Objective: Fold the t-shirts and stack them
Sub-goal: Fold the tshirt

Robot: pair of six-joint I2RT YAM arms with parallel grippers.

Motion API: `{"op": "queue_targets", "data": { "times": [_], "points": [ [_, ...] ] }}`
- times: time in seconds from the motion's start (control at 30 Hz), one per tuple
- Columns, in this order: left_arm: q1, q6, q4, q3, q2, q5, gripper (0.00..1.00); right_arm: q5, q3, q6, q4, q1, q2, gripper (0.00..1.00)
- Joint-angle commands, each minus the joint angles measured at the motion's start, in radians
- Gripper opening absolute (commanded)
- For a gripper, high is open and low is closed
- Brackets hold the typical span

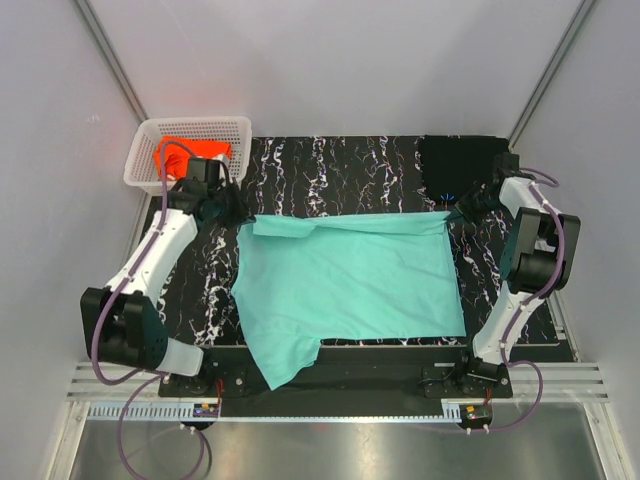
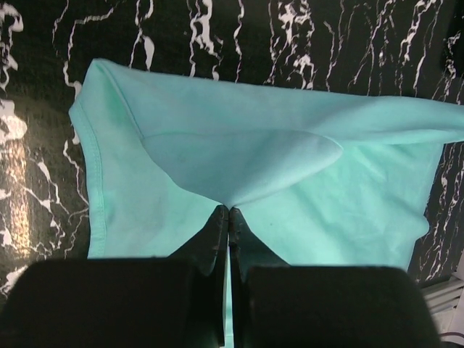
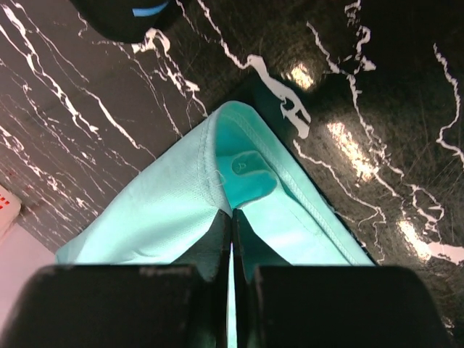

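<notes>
Marbled tabletop (image 1: 330,170); arms outstretched, left claw (image 2: 229,212) and right claw (image 3: 232,212) clamped on mint-teal t-shirt (image 1: 350,280)

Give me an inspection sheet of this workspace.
Surface: black white-veined tabletop.
Job's things: mint-teal t-shirt spread at centre; orange t-shirt in basket; black t-shirt at far right corner.
Clutter: basket, far left corner; nothing else seen.
Grippers: left gripper and right gripper, fingers shut on the mint-teal t-shirt's far corners.
Cables: purple cables, loose loops on both sides.
Surroundings: white walls; metal rail at near edge.
</notes>
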Motion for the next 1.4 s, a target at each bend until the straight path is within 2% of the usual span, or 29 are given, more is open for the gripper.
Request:
{"op": "queue_targets", "data": {
  "times": [0.0,0.27,0.63,1.17,1.23,1.33,1.37],
  "points": [
    [0.003,-0.013,0.011,-0.093,-0.11,-0.001,0.0,-0.025,0.012,0.005,-0.019,-0.003,-0.025,0.0],
    [0.0,-0.059,0.011,-0.282,-0.233,0.022,0.0,-0.047,-0.065,-0.012,-0.019,-0.003,-0.08,0.0],
    [-0.009,-0.088,0.021,-0.365,-0.256,0.028,0.0,-0.019,-0.101,-0.038,-0.02,-0.003,-0.091,0.0],
    [-0.005,-0.059,0.023,-0.413,-0.177,-0.006,0.0,0.013,-0.178,-0.055,-0.013,-0.002,-0.104,0.02],
    [-0.001,-0.064,0.021,-0.425,-0.176,-0.009,0.0,0.024,-0.189,-0.058,-0.013,-0.002,-0.106,0.04],
    [0.011,-0.052,0.008,-0.425,-0.19,-0.018,0.01,0.028,-0.215,-0.064,-0.014,-0.002,-0.109,0.11],
    [0.017,-0.044,0.001,-0.421,-0.196,-0.02,0.09,0.03,-0.22,-0.063,-0.014,-0.002,-0.115,0.14]
  ]
}}
